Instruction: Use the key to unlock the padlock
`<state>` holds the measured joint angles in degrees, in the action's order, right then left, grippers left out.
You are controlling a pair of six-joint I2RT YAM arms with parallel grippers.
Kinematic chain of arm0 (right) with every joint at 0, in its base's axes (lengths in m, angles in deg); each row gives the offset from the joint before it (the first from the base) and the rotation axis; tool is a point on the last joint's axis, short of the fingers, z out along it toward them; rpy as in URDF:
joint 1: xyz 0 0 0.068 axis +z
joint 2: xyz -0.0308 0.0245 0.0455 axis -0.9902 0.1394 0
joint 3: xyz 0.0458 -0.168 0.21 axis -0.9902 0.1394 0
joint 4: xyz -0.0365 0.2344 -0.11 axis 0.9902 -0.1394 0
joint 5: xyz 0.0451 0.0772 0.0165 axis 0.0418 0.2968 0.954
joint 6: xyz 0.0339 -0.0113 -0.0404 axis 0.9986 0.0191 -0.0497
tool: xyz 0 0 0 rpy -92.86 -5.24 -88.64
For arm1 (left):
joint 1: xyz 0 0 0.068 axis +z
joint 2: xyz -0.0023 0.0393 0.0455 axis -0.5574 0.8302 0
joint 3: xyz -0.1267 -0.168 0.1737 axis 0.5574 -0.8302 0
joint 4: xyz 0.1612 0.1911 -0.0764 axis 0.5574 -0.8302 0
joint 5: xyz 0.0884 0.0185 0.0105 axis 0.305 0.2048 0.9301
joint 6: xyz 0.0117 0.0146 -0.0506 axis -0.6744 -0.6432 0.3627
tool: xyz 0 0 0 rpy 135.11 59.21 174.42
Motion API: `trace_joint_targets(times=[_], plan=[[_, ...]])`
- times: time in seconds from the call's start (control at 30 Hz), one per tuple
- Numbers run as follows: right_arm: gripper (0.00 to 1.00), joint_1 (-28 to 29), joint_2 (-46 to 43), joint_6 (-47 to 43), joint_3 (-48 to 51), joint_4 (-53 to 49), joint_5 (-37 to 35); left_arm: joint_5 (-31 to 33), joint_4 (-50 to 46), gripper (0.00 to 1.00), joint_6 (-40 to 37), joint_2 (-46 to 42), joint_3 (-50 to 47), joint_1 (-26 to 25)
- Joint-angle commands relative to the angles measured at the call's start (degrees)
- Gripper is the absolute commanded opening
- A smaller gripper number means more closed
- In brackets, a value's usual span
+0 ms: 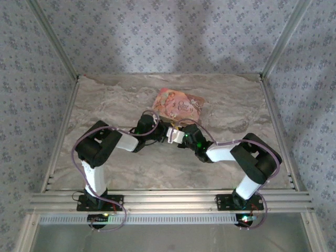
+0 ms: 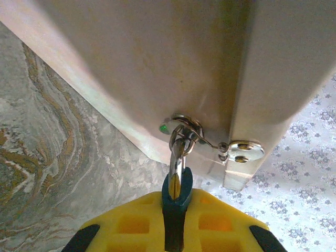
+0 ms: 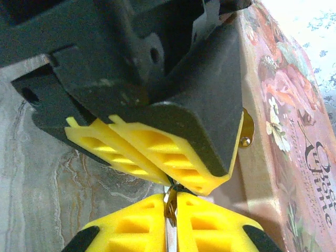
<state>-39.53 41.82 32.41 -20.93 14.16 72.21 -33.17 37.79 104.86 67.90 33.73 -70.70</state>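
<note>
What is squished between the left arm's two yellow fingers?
The dark blue padlock is pinched between those fingers, its silver loop poking out. The left wrist view shows it.

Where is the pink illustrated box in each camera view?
Top external: pink box in the centre, on the far half of the marbled table.
Left wrist: pink box's pale side across the top.
Right wrist: pink box's illustrated lid along the right edge.
Shared landmark: the marbled table.
</note>
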Motion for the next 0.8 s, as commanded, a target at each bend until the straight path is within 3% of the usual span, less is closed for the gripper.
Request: trace_joint_targets(times=[0.0, 0.17, 0.77], plan=[[0.07, -0.4, 0.8, 1.4, -1.7, 2.0, -1.2, -1.9, -0.7, 0.00, 0.8, -1.0, 1.2, -0.9], [0.00, -0.4, 0.8, 2.1, -1.7, 2.1, -1.6, -1.9, -0.3, 0.00, 1.0, -0.8, 1.1, -1.1], [0.00, -0.1, -1.2, 11.3, -2.4, 0.9, -3.1, -1.6, 1.0, 0.00, 2.0, -0.7, 0.7, -1.3]])
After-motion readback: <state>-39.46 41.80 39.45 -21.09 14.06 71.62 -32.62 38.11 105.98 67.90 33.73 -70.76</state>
